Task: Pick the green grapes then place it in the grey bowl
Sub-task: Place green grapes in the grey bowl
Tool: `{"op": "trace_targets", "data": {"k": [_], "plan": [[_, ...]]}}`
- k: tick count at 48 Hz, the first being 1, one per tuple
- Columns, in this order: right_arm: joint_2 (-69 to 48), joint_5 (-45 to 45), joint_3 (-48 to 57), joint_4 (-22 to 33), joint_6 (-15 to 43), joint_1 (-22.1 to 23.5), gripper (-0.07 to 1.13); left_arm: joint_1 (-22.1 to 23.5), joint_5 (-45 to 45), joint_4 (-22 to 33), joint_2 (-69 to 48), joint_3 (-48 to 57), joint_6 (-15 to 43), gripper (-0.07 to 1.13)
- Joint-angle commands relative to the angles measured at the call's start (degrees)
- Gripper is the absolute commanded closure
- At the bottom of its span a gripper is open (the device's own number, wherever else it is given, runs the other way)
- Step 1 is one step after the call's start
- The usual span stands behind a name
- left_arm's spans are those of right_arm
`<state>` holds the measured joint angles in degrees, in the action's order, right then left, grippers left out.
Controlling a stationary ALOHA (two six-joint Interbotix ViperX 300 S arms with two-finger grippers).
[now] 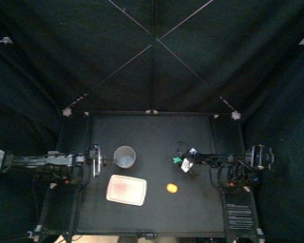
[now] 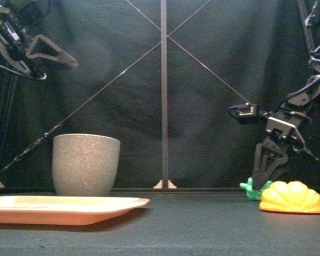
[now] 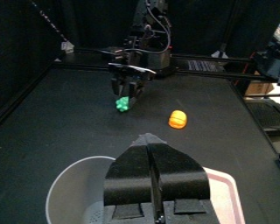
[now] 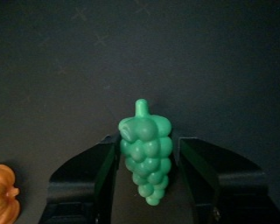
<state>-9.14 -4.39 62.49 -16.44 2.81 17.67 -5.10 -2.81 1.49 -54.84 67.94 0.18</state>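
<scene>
The green grapes point(image 4: 147, 153) lie at table level right of the middle, also in the top view point(image 1: 189, 166) and front view point(image 2: 250, 185). My right gripper point(image 4: 149, 171) is down over them, a jaw to each side, still open around the bunch. From the left wrist view the grapes point(image 3: 123, 105) show just under that gripper point(image 3: 129, 86). The tall grey speckled cup point(image 1: 125, 156) point(image 2: 85, 165) stands upright left of the middle. My left gripper point(image 3: 154, 179) hangs shut and empty above the cup's rim point(image 3: 73, 175), high at the left in the front view point(image 2: 29, 45).
A flat pink tray point(image 1: 126, 190) point(image 2: 63, 208) lies in front of the cup. An orange-yellow toy point(image 1: 173, 189) point(image 2: 294, 198) point(image 3: 177, 117) sits on the table near the grapes, toward the front; its edge shows in the right wrist view point(image 4: 0, 197).
</scene>
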Motion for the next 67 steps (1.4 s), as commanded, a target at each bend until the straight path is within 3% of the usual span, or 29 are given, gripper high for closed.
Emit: {"op": "trace_targets", "data": {"k": [1,13,24,31,48,60,67], "plan": [[-0.97,-0.26,-1.23,0.0,-0.09,0.09,0.43,0.09,-0.26,0.0,0.26,-0.88,-0.09,0.93],[-5.36,-0.18,-9.58,2.81,-0.88,-3.16,0.46,0.0,-0.26,0.0,0.26,-0.88,-0.09,0.93],[-3.6,-3.69,-22.68,15.12,-0.53,-7.21,0.46,0.09,-0.35,0.09,0.26,-0.79,-0.09,0.93],[3.08,-8.26,-29.18,19.69,-0.26,-7.56,0.46,0.0,-0.26,0.0,0.26,-0.44,-0.09,0.93],[23.47,-10.37,-48.16,21.97,-0.44,-8.7,0.46,0.09,-0.35,0.09,0.18,-0.18,-0.09,0.93],[28.65,-1.58,-57.22,22.59,-0.35,-9.23,0.45,0.18,-0.35,0.09,0.26,0.44,-0.09,0.93],[30.23,2.37,-59.94,22.76,-0.44,-9.67,0.35,0.18,-0.26,0.09,0.18,0.62,-0.09,0.93]]}}
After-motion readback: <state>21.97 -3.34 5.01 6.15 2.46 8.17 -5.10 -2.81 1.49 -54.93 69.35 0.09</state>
